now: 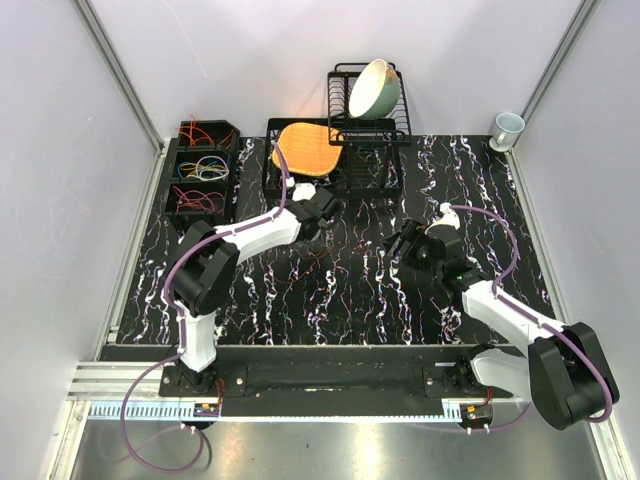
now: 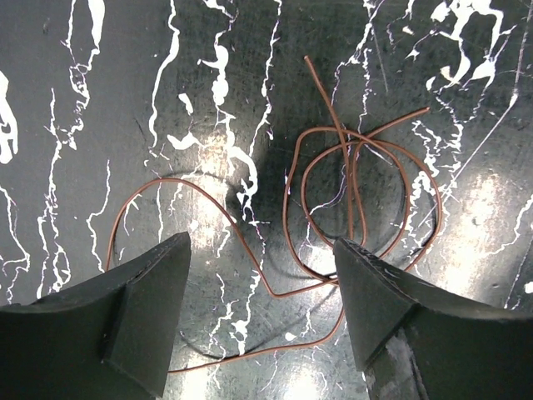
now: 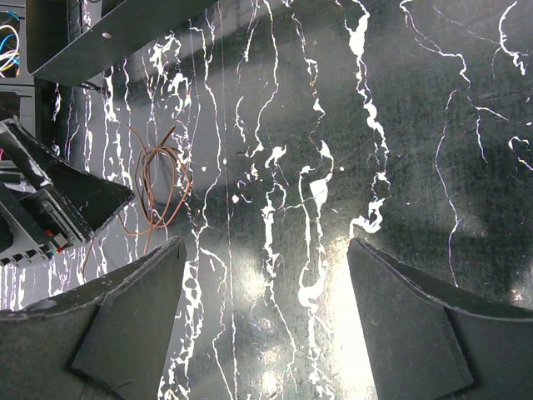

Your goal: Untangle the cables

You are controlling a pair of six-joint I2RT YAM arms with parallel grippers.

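Left pincer [image 2: 260, 250] hovers low over the table [image 2: 100, 100], jaws apart, nothing between them but bare tabletop and wire. One thin brown cable [image 2: 344, 143] lies flat beneath it: a tangled coil of several overlapping turns just ahead of one finger [image 2: 375, 300], two loose ends poking out farther ahead, a wide slack loop ahead of the other finger [image 2: 141, 308], and a single strand running across underneath from finger to finger. Cannot tell whether the coil is knotted or merely overlaid. Right pincer [image 3: 265, 246] also wide apart and empty, over bare table; the cable [image 3: 151, 187] sits well off to its left, under the left pincer. Risks as I read them. Wire is thin and lies flat, so a closing pinch may ride over it and come up empty, or the tips may scrape the table if pushed lower. A pinch landing where the coil's turns cross would catch two or three strands together, and a pull then cinches the tangle instead of opening it. Wire looks light and springy; with nothing pinning it, lifting the single strand likely drags the whole bundle along, or lets it flick out of reach. If the right pincer comes across to hold the coil down, it enters the left arm's [image 1: 245, 232] space; a knock between the two wrists is the thing to watch there.
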